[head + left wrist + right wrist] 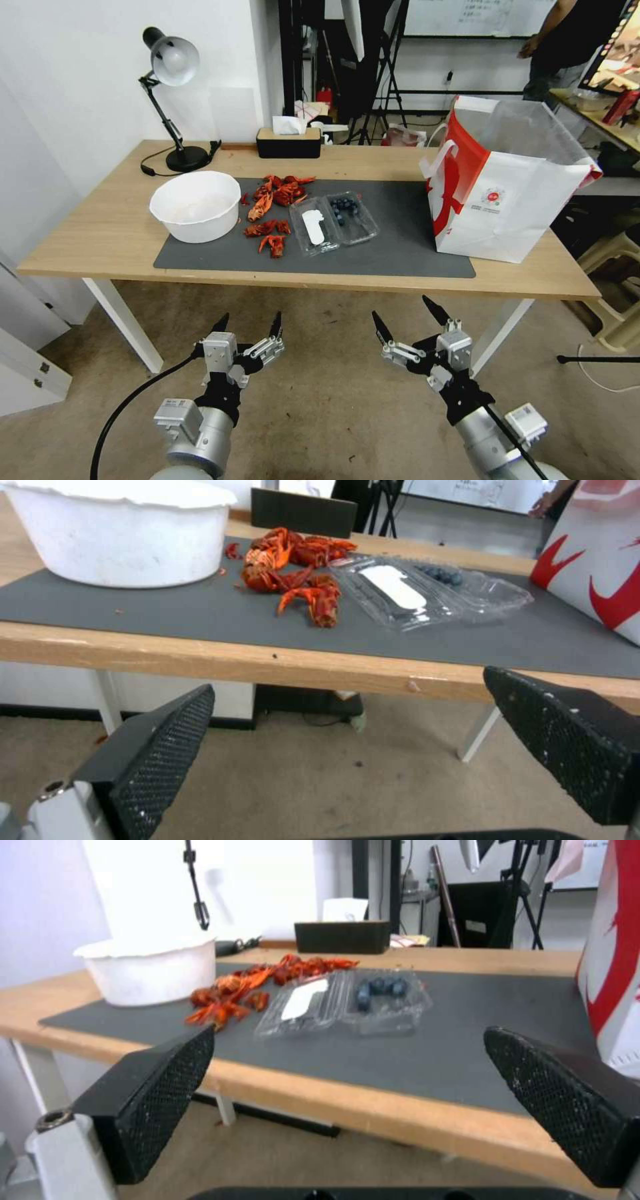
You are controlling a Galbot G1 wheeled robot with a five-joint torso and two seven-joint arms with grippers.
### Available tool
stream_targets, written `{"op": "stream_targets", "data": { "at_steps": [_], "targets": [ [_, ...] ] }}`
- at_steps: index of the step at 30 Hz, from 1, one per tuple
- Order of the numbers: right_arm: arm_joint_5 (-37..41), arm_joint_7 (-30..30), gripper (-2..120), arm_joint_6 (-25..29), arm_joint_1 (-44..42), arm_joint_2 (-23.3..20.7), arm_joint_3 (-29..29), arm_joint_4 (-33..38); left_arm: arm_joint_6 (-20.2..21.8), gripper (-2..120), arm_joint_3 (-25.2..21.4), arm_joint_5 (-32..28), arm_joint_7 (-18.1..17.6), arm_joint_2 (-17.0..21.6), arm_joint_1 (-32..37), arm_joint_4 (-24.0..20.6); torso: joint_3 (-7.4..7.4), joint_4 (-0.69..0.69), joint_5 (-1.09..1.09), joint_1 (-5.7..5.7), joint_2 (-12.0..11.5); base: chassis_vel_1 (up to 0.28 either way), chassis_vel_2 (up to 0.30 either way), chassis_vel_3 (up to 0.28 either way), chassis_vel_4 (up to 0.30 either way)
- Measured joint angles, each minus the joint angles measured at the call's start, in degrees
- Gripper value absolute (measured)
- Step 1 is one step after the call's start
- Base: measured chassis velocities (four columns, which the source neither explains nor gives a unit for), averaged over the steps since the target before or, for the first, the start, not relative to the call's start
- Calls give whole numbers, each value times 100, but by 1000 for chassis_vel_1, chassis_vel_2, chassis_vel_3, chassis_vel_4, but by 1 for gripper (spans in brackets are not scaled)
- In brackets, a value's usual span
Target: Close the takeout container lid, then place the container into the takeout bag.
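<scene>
A light wooden table [113, 233] on white legs is standing on a worn beige floor, with a dark grey mat [400, 247] covering its middle. White walls are closing in the robot's left side, and behind the table a cluttered room with black stands is showing. At the back a black desk lamp [170, 100] and a black tissue box [289, 141] are sitting on the wood. On the mat a round white bowl [195, 205] is standing to the left, with red crayfish shells [272, 210] lying scattered beside it. Just right of the shells the container [351, 215] is lying open, blueberries in its tray, and the takeout container lid [313, 228] is folded flat next to it, white oblong label up; no print on it can be read. The takeout bag [507, 193] is standing upright on the right side of the table, well apart from the container, bearing a small red round logo with tiny illegible text beneath. The left gripper [248, 323] and right gripper [403, 319] are hovering below the table's near edge, both spread wide and empty.
</scene>
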Motion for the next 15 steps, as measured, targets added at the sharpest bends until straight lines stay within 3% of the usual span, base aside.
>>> {"op": "stream_targets", "data": {
  "at_steps": [15],
  "targets": [
    [1341, 973, 100, -837, 2181, -1203, -668, -1109, -126, 100, -51, 23, 27, -133, -2, 131, 0, -1, 0, 1, 0, 0, 0, 0, 0]
  ]
}}
